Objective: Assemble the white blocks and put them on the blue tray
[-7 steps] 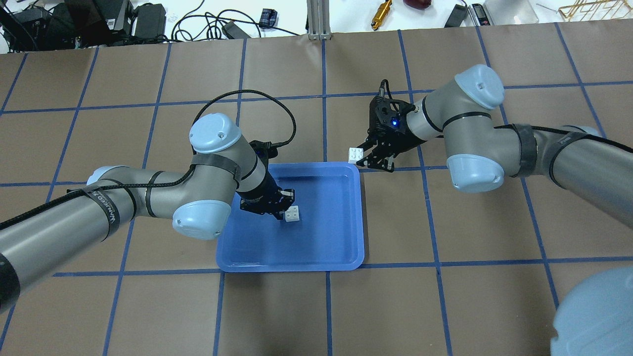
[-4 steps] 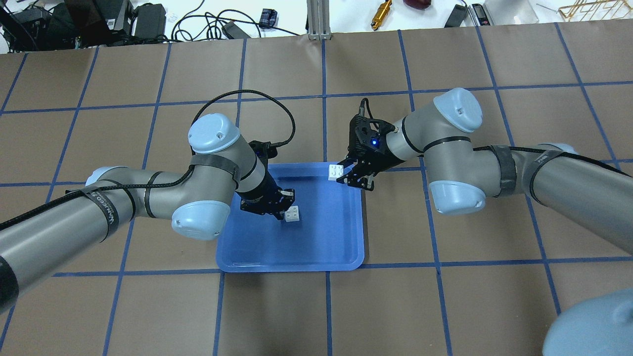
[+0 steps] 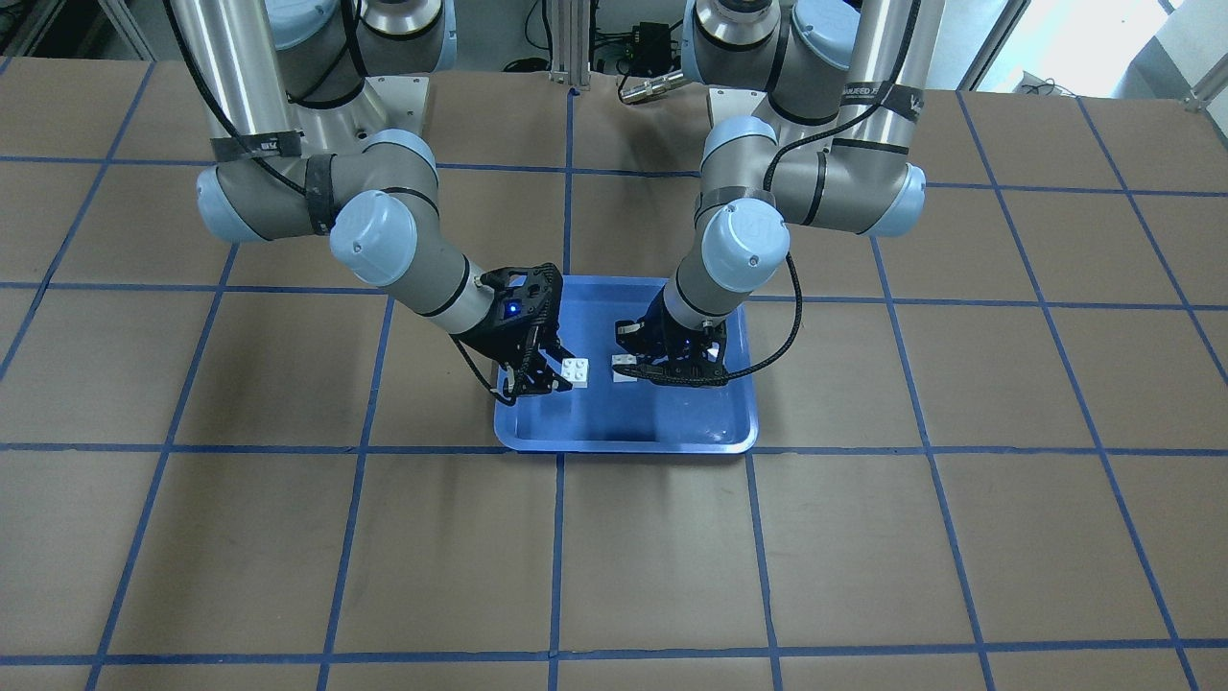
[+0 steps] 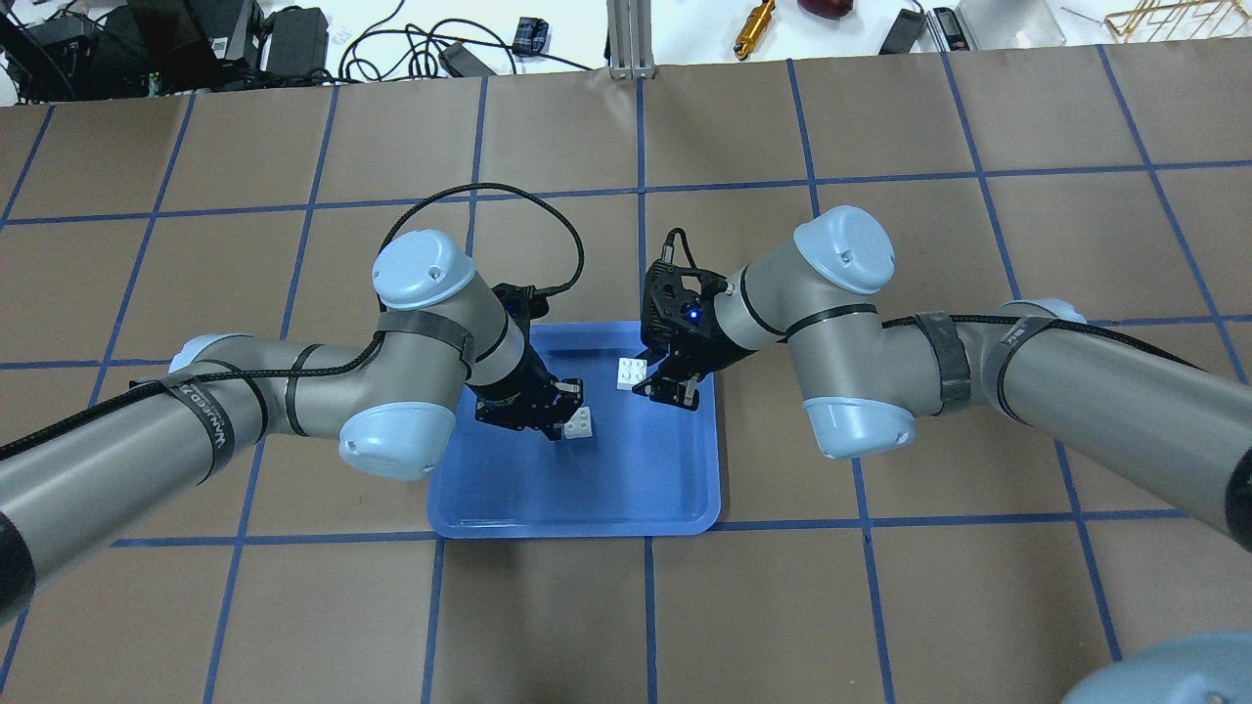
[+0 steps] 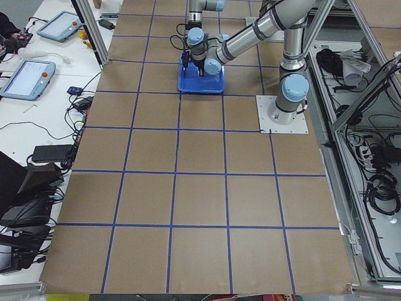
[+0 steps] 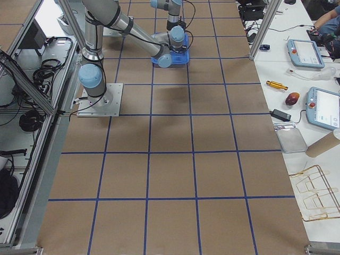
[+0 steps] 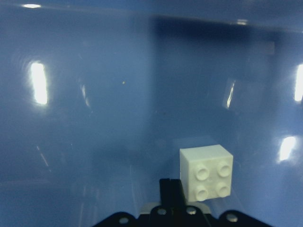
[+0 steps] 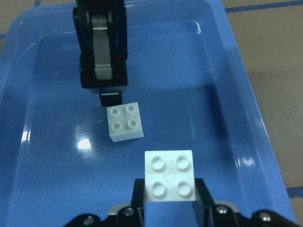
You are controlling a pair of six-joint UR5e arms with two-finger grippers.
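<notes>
The blue tray [image 4: 606, 479] lies at the table's middle and also shows in the front view [image 3: 652, 427]. One white block [image 4: 579, 422] rests studs-up on the tray floor [image 8: 125, 122]. My left gripper [image 4: 553, 411] is shut, its tips low on the tray and touching that block's side; the block sits just right of the fingers in the left wrist view [image 7: 207, 170]. My right gripper [image 4: 653, 383] is shut on a second white block [image 4: 631, 373], holding it studs-up above the tray [image 8: 169, 177], a short way from the first block.
The table is brown paper with a blue tape grid. Cables, a brass tool [image 4: 753, 24] and an aluminium post [image 4: 631, 39] lie beyond the far edge. Both arms' elbows hang over the squares beside the tray.
My right gripper has carried its white block from beside the tray's far right corner to over the tray, toward the resting block. The left arm has hardly moved.
</notes>
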